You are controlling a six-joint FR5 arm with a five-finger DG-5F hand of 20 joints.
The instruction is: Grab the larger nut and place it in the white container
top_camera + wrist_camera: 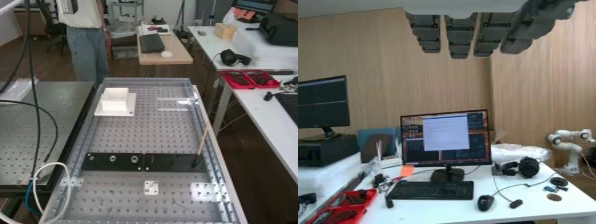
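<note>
High view – slanting down, wrist view – level

Lgr nut – on bar; wht container – boxy, beyond.

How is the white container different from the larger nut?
The white container is big and boxy; the larger nut is tiny and roundish.
The container is white, but the nut is metal grey.
The container stands on a flat white base, while the nut stands on a flat black bar.
Both are on the same bench.
</note>
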